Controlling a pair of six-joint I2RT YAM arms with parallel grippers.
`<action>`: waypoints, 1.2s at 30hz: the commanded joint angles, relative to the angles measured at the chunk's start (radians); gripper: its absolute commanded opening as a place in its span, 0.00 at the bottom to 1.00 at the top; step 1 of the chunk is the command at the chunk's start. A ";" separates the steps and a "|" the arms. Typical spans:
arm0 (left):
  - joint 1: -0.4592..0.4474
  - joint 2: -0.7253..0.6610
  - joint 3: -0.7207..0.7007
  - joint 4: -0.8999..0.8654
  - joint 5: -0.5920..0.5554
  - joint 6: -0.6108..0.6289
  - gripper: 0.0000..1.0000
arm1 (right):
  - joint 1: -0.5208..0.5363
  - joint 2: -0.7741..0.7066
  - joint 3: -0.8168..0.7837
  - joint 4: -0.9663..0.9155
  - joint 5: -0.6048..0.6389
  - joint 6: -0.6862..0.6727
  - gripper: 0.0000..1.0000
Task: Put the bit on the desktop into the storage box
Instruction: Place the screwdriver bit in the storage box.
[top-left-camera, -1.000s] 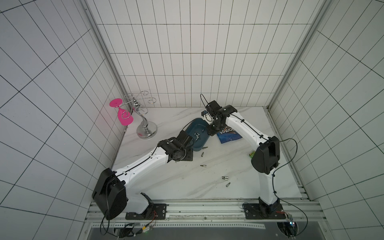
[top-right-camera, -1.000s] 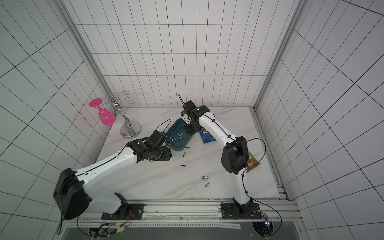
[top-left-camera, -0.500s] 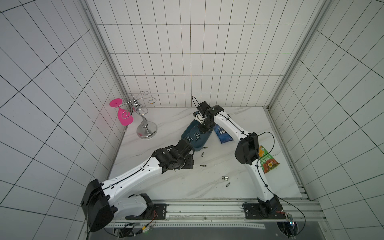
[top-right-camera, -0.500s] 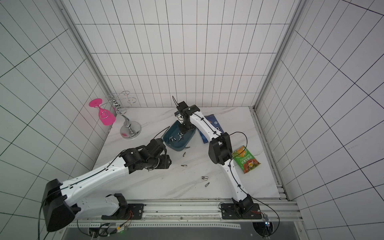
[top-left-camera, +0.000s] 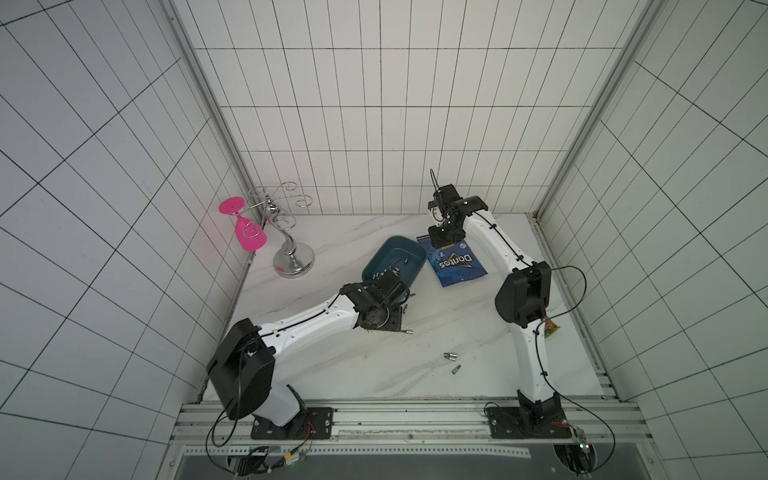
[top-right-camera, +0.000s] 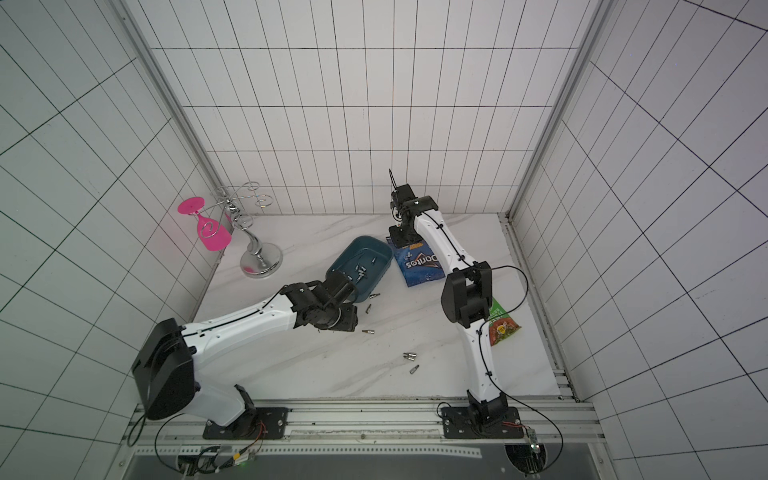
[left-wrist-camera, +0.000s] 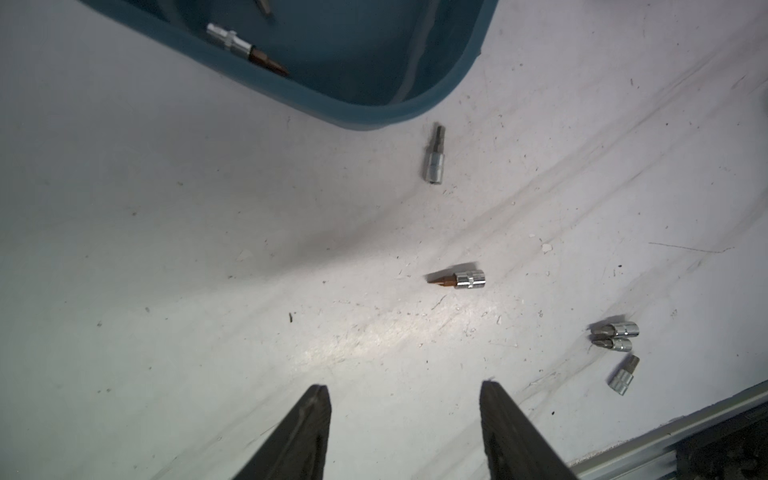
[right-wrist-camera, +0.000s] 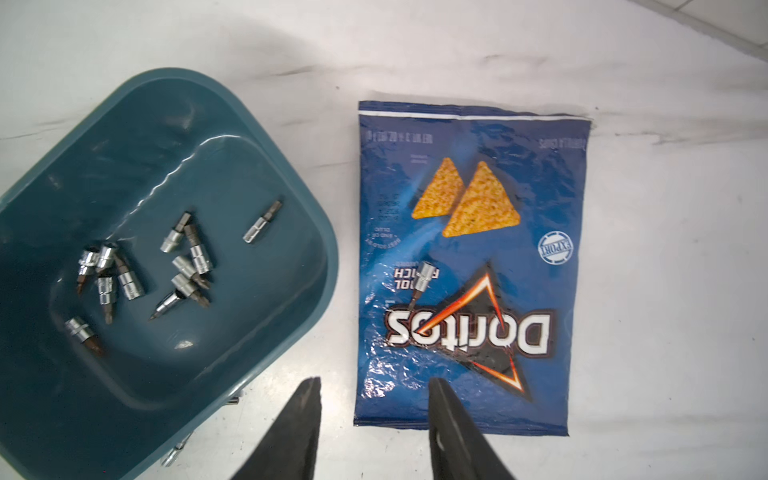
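The teal storage box lies mid-desktop with several silver bits inside. In the left wrist view loose bits rest on the white desktop: a hex bit near the box rim, a bronze-tipped bit ahead of my fingers, and three more farther off. My left gripper hangs open and empty over them. My right gripper is open and empty above the gap between the box and the Doritos bag. One bit lies on that bag.
The blue Doritos bag lies flat beside the box. A chrome stand holding a pink glass stands at the back left. A green snack bag sits under the right arm. A metal rail edges the front.
My right gripper swung from over the storage box to the bag side, and its jaws spread wider. My left gripper shifted slightly right above the loose bits.
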 joint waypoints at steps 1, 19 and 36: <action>-0.019 0.063 0.071 0.014 0.019 0.049 0.62 | -0.027 -0.037 -0.038 0.014 0.015 0.024 0.46; -0.067 0.169 0.122 0.004 0.021 -0.063 0.62 | -0.082 0.170 0.058 0.046 -0.034 0.028 0.44; -0.072 0.185 0.113 -0.002 0.029 -0.086 0.62 | -0.083 0.273 0.108 0.056 -0.056 0.038 0.39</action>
